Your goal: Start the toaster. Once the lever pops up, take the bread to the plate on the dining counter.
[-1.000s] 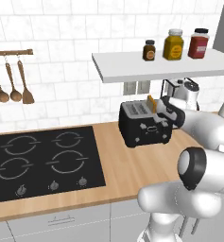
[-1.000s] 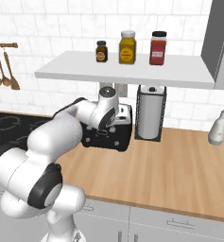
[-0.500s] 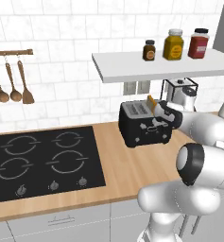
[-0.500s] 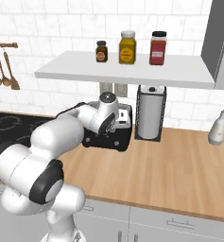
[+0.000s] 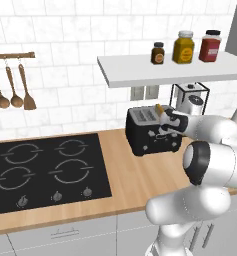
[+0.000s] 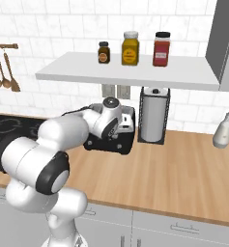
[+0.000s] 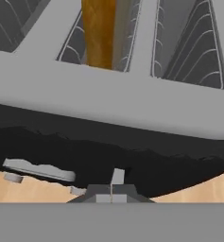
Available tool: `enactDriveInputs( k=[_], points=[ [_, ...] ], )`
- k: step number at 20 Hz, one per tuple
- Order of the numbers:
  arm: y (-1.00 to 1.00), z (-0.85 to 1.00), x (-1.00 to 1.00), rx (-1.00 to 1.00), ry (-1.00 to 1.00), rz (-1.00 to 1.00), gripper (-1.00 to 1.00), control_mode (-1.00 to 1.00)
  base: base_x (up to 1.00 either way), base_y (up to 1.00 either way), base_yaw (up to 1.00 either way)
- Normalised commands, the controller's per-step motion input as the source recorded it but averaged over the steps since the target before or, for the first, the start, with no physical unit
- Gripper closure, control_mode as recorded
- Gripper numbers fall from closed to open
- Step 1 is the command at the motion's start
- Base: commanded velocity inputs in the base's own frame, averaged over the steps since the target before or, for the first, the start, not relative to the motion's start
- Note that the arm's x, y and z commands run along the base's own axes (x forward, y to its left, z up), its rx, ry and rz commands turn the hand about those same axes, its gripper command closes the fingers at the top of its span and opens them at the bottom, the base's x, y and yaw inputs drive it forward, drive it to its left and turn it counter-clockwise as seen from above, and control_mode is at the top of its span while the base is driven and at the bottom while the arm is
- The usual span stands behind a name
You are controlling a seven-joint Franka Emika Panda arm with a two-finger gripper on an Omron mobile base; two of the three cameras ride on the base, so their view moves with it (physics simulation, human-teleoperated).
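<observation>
Fingers [image 7: 111,196] are seen pressed tightly together with nothing between them, their tips low against the dark front of the toaster [image 5: 151,131] in the hand view. In the left base view the fingers [image 5: 166,128] are placed at the toaster's right end, where a lever would be expected, though the lever itself cannot be made out. The toaster is set on the wooden surface [image 5: 140,175] against the tiled wall, just right of the black stovetop [image 5: 45,170] and below the white shelf [image 5: 165,70] carrying three jars.

The bread [image 7: 100,33] is held in one slot, standing on edge with its orange-brown crust showing, its long axis running along the slot. From the fingers it lies forward and above in the hand view, across the pale top plate of the toaster; the slot beside it appears empty. In the left base view a small tip of the bread [image 5: 160,108] is seen above the toaster top, just beside the hand. By judgement, the starting step is in hand: the lever is to be pushed down along the end face, so the coming move runs downward, not toward the slice.

The right base view shows most clearly a paper towel roll [image 6: 154,116] just right of the toaster [image 6: 125,135], and a white bottle [image 6: 222,130] well apart, while the arm hides most of the toaster's front there. The slot interior is given by the hand view alone.
</observation>
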Motion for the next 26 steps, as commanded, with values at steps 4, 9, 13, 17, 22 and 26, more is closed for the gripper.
enactDriveInputs(
  k=[4, 9, 13, 17, 22, 26],
  points=[
    [0.0, -0.43, 0.07, 0.0, 0.0, 0.0, 1.0, -1.0, 0.0, 0.0, 0.0],
    [0.0, -0.47, 0.0, 0.0, 0.0, 0.0, 1.0, -1.0, 0.0, 0.0, 0.0],
    [-0.05, -0.61, 0.0, 0.0, 0.0, 0.0, 1.0, -1.0, 0.0, 0.0, 0.0],
    [-0.04, -0.71, 0.0, 0.0, 0.0, 0.0, 1.0, -1.0, 0.0, 0.0, 0.0],
    [-0.03, -0.64, -0.03, -0.01, 0.0, 0.0, 1.0, -1.0, 0.0, 0.0, 0.0],
    [0.0, 0.18, -0.16, 0.0, -0.01, 0.0, 1.0, -1.0, 0.0, 0.0, 0.0]
  ],
)
